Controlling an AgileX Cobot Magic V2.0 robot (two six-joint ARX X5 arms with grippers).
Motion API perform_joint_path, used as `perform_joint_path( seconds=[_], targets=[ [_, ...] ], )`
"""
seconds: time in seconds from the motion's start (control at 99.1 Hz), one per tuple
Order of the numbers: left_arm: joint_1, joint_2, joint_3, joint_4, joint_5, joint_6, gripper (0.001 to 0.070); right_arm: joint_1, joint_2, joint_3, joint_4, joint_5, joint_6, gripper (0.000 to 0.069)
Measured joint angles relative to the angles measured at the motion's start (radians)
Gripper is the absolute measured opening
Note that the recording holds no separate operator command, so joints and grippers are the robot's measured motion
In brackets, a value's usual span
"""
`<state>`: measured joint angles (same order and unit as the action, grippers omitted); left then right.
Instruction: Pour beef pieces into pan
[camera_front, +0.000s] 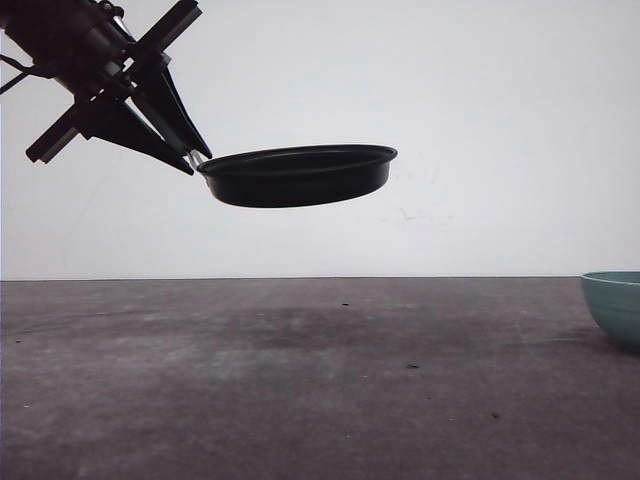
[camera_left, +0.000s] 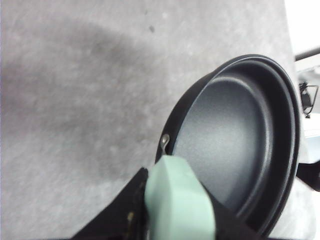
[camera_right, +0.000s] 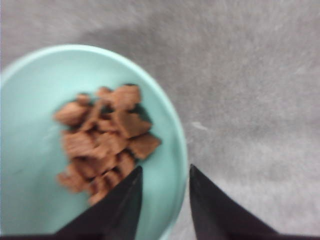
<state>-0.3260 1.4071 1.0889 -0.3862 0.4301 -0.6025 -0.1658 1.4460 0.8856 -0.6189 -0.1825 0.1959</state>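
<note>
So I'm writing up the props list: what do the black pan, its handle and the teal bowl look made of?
The shallow round black frying pan looks like metal with a matte, finely speckled non-stick coating. Its short mint-green handle, gripped in the left claw, looks like smooth plastic or silicone; I can't tell which. The deep teal-green bowl has a smooth, even surface, probably plastic or glazed ceramic.

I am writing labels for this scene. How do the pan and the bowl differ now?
The pan is black and shallow; the bowl is teal-green and deeper. The pan is held in the air by the left gripper; the bowl rests on the table. The pan is empty; the bowl holds the beef pieces. Both are round.
</note>
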Motion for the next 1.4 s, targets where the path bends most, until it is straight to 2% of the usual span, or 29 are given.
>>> perform_joint_path(
  seconds=[0.131,0.414,0.616,0.807,1.029,1.282,1.403],
  targets=[
    [-0.013,0.0,0.0,-0.003,0.0,-0.018,0.0054,-0.002,0.059,0.0,0.002,-0.024,0.004,0.0091],
    [-0.019,0.0,0.0,-0.004,-0.014,-0.02,0.0054,-0.005,0.092,0.004,0.06,-0.052,0.015,0.0033],
    [-0.019,0.0,0.0,-0.023,-0.015,-0.02,0.0054,0.008,0.079,0.006,0.095,-0.098,0.014,0.0024],
    [-0.024,0.008,0.0,-0.059,-0.016,-0.019,0.0054,0.088,0.002,0.039,0.111,-0.111,0.018,0.0024],
    [-0.053,0.026,0.0,-0.1,-0.034,-0.018,0.0054,0.153,-0.033,0.125,0.091,-0.233,0.048,0.0024],
    [-0.108,0.049,0.0,-0.133,-0.035,-0.016,0.0054,0.343,-0.062,0.291,0.079,-0.257,0.1,0.0024],
    [-0.134,0.049,0.0,-0.138,-0.026,-0.016,0.0054,0.434,-0.066,0.315,0.106,-0.239,0.119,0.0024]
  ],
)
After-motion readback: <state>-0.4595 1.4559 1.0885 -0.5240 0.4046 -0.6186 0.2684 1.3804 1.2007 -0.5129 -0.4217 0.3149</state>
